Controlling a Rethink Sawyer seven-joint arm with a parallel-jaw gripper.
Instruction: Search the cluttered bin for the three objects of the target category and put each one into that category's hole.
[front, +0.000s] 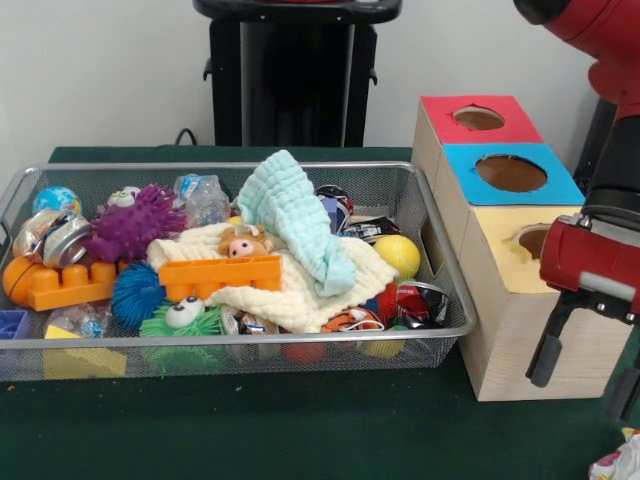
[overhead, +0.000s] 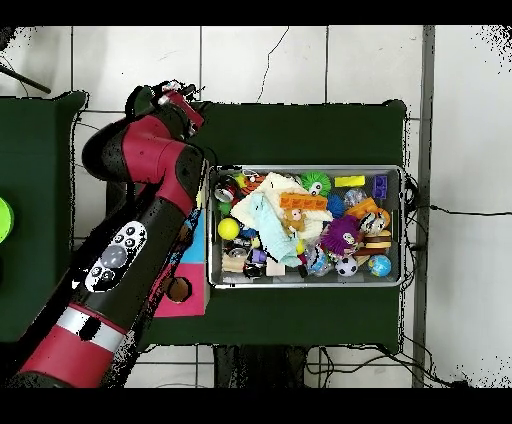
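The wire mesh bin (front: 440, 235) is packed with toys and cloths; it also shows in the overhead view (overhead: 404, 225). Crinkly wrappers lie in it: a red and silver one (front: 418, 302) at the front right corner, a dark one (front: 368, 229) by the yellow ball, a clear one (front: 207, 197) at the back. A white wrapper with coloured blotches (front: 620, 463) lies on the green table outside the bin, at the picture's bottom right. My gripper (front: 585, 372) hangs open and empty well above the table, in front of the yellow-topped box (front: 520, 300). Overhead, the gripper (overhead: 178, 100) is beyond the boxes.
Three boxes with round holes stand in a row right of the bin: red-topped (front: 478, 120), blue-topped (front: 510, 175) and yellow-topped. Two pale cloths (front: 295, 215), an orange brick (front: 220, 275), a purple spiky ball (front: 135, 225) and a yellow ball (front: 398, 255) cover much of the bin.
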